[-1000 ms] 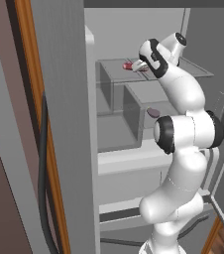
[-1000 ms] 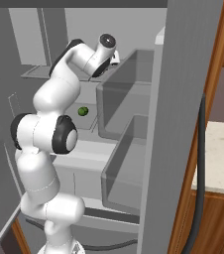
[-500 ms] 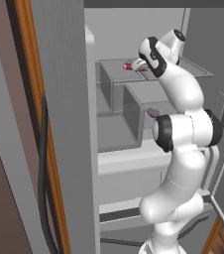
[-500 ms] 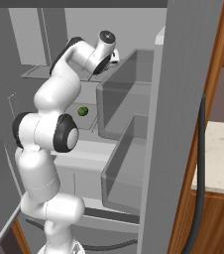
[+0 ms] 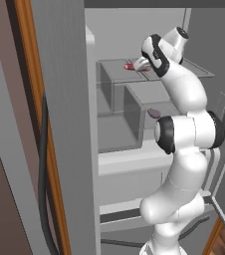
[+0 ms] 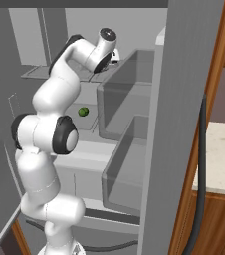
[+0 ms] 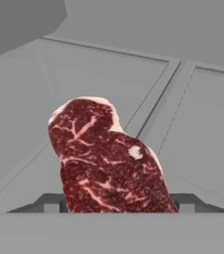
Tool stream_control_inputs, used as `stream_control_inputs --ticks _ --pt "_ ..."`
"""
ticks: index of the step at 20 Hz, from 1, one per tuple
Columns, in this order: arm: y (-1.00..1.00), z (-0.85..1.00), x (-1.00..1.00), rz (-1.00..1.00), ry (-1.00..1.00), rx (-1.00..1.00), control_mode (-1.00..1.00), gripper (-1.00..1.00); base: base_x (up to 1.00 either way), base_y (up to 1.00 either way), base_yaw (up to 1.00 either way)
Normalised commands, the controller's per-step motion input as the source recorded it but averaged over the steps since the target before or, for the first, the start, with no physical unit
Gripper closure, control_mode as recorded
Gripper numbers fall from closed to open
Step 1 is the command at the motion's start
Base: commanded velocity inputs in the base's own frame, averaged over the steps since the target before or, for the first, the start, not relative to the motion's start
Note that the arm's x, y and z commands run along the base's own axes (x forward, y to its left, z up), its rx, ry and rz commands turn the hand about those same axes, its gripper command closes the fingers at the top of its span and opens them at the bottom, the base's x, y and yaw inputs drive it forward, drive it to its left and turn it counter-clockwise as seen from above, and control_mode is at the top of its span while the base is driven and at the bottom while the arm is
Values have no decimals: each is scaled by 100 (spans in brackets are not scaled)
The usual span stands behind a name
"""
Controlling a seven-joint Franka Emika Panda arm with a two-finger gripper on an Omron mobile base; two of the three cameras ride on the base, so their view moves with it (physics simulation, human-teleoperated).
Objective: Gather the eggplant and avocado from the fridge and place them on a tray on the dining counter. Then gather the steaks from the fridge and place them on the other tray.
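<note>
Currently, notes from my remote station, arm deep in the fridge (image 5: pixel 64 99).

Gripper: I see the gripper (image 7: pixel 119 204) down at the near end of the steak (image 7: pixel 106 158); its two dark fingers (image 7: pixel 49 202) stand one on each side of the meat, fairly wide. Whether they press on it I cannot tell.

Steak: dark red, marbled slab lying flat on the upper shelf (image 7: pixel 198 119), its far end pointing up the hand view. From the left base view I catch only a small red bit of it (image 5: pixel 130 65) just beside the hand.

Edges: a shelf seam runs just right of the steak in the hand view; bare shelf lies on both sides of the meat. Clear bins (image 6: pixel 129 94) stand close along the arm's right side.

Room: the forearm reaches in over the bins, the fridge wall near on the right.

Avocado: small green fruit (image 6: pixel 83 111) on a lower shelf, seen from the right base view, well apart from the gripper.
</note>
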Motion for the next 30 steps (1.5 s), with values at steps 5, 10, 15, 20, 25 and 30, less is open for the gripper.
stream_control_inputs --ticks 5,10,15,20,25,30 --pt "0 0 -37 0 0 0 -100 100 0 0 0" --pt "0 0 -36 0 -3 0 -100 100 0 0 0" --pt "0 0 -25 -2 -2 0 -100 100 0 0 0" --pt "0 1 -38 -17 -3 0 -100 100 0 0 0" --pt "0 3 -81 -26 0 0 -100 100 0 0 0" --pt "23 13 -68 -11 -7 0 -100 100 0 0 0"
